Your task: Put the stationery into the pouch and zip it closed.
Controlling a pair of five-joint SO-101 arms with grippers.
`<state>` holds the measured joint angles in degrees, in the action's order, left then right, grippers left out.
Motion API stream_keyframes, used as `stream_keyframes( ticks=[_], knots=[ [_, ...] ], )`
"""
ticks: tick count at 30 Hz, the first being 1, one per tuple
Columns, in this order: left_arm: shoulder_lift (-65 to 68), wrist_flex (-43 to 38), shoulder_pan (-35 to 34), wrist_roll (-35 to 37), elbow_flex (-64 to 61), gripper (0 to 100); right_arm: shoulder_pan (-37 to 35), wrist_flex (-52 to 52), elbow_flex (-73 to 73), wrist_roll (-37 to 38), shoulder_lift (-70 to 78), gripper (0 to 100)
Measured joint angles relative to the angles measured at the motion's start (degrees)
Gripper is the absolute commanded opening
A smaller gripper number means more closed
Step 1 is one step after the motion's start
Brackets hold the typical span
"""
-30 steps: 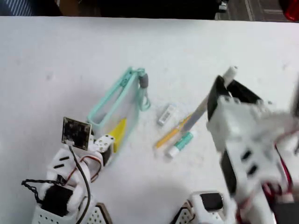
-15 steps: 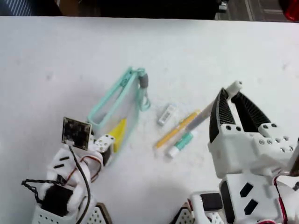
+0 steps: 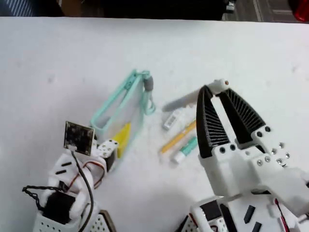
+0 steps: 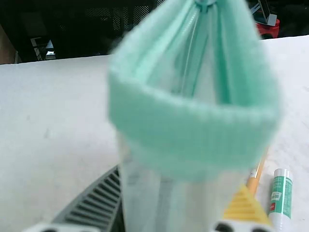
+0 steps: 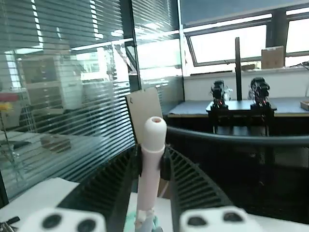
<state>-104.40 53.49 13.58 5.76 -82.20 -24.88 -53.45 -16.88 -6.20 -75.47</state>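
Note:
The mint-edged clear pouch [image 3: 121, 110] lies on the white table. My left gripper [image 3: 112, 151] is shut on its near end, and the left wrist view looks over the pouch's open rim [image 4: 193, 121]. My right gripper [image 3: 215, 92] hangs above the table, shut on a grey-white pen [image 3: 186, 100] that slants toward the pouch. That pen [image 5: 151, 154] stands between the black fingers [image 5: 193, 181] in the right wrist view. A yellow pencil [image 3: 178, 137], a green-white stick [image 3: 186, 149] and a small white eraser [image 3: 172, 118] lie right of the pouch.
The pencil [image 4: 258, 171] and green-white stick [image 4: 280, 195] lie close beside the pouch. The right arm's white body [image 3: 256, 179] covers the table's near right corner. The far edge of the table [image 3: 154, 18] borders a dark floor.
The right gripper has swung left with the pen, now over the loose stationery. The pen's tip has turned toward the pouch. The left arm and pouch have stayed put.

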Motion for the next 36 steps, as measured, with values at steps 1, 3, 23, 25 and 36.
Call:
stream_keyframes(
  ticks=[1,3,23,25,36],
  knots=[
    [0.0,0.0,0.0,0.0,0.0,21,-0.1,1.7,-0.2,0.0,0.0,1.6],
    [0.0,0.0,0.0,0.0,0.0,21,-0.1,5.5,-0.2,0.0,0.0,1.6],
    [0.0,0.0,0.8,-0.8,0.0,21,-12.4,19.8,-0.2,0.0,16.2,1.6],
    [0.0,0.0,0.8,-0.9,0.0,21,-13.5,19.8,-0.2,0.0,16.3,1.6],
    [0.0,0.0,1.1,-0.9,0.0,21,-13.7,19.8,-3.6,0.0,17.2,1.6]
  ],
)
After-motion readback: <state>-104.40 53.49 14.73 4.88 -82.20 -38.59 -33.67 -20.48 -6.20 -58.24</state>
